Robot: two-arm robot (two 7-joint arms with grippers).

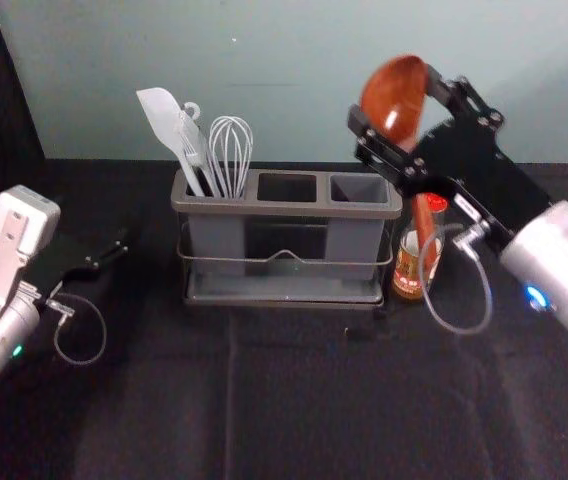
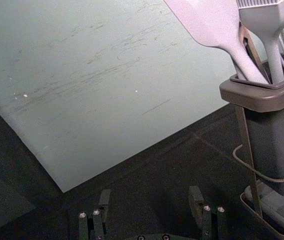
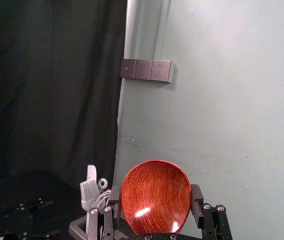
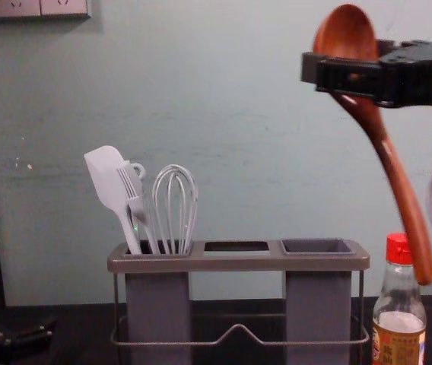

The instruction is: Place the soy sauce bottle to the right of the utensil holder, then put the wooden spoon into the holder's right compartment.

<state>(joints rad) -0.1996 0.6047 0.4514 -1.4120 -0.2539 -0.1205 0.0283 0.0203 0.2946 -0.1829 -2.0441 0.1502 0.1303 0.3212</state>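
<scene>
Wooden spoon (image 4: 398,182) hangs handle-down by the soy sauce bottle (image 4: 400,300), its bowl clamped in the right gripper (image 1: 396,100). The bottle stands right of the utensil holder (image 4: 239,262): 1 placement looks done, 1 remains, into the right compartment (image 4: 317,246). Left gripper (image 2: 149,195), left of the holder, gapes empty. Bottle's label (image 4: 397,347): unreadable.

I am making out no readable word, brand or number. In the chest view, the label (image 4: 398,345) on the soy sauce bottle (image 4: 405,303) is showing printed characters too small for me to read. On the wall sockets (image 3: 146,70), I am seeing small dark marks in the right wrist and chest views, but am recognising no letters or numbers there.
</scene>
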